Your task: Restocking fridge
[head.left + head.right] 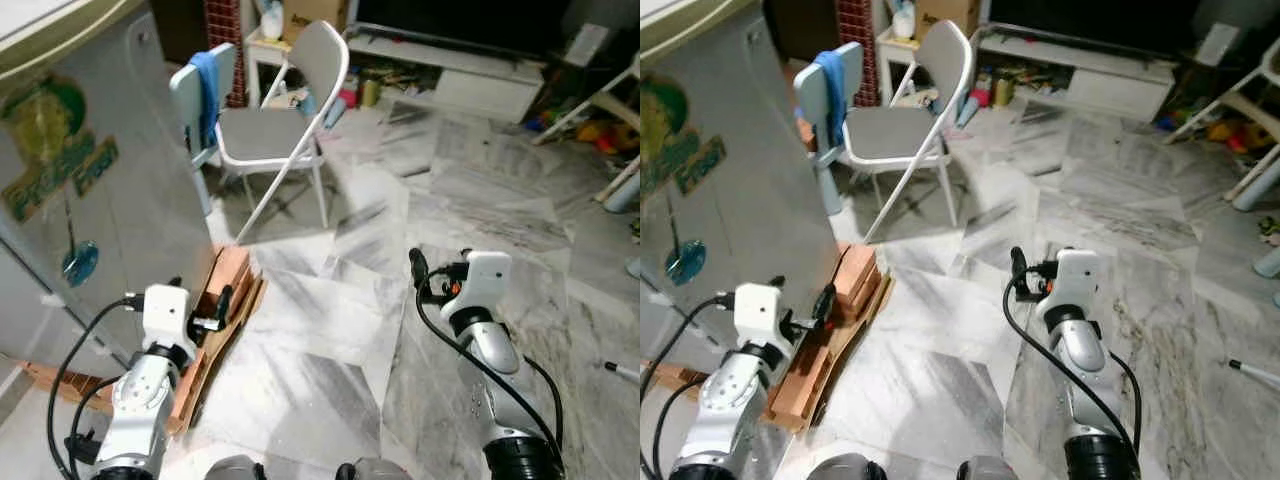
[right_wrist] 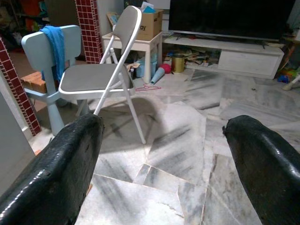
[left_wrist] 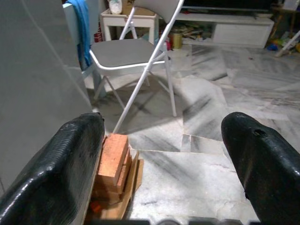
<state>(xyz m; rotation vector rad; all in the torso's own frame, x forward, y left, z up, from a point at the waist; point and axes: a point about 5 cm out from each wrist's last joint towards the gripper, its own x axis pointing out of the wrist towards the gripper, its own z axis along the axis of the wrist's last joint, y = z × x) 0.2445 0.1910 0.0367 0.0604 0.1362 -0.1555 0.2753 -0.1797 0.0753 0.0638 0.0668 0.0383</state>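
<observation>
Grey-veined marble floor [image 1: 330, 330] fills the room, with a low white TV cabinet [image 1: 470, 75] along the far wall at 12 o'clock. Standing tall at 9 to 10 o'clock is the fridge [image 1: 110, 190], its long axis upright and its closed grey door, bearing green stickers, facing toward 3 o'clock. Stacked bricks [image 3: 112, 161] on flattened cardboard [image 1: 215, 360] lie against its foot, running lengthwise along the fridge's base.

At 11 o'clock a white folding chair [image 1: 285, 125] stands with its seat toward the fridge, and a pale blue chair [image 1: 825, 95] draped with a blue cloth [image 2: 55, 44] sits just to its left. On a small white side table [image 2: 133, 40] beyond rests a cardboard box [image 2: 151, 23]; what it holds cannot be told.

Left gripper [image 3: 171, 161] hovers at 7 o'clock above the bricks, jaws wide and holding nothing. Right gripper [image 2: 168, 164] hangs at 5 o'clock over bare marble, jaws likewise wide, nothing between them.
</observation>
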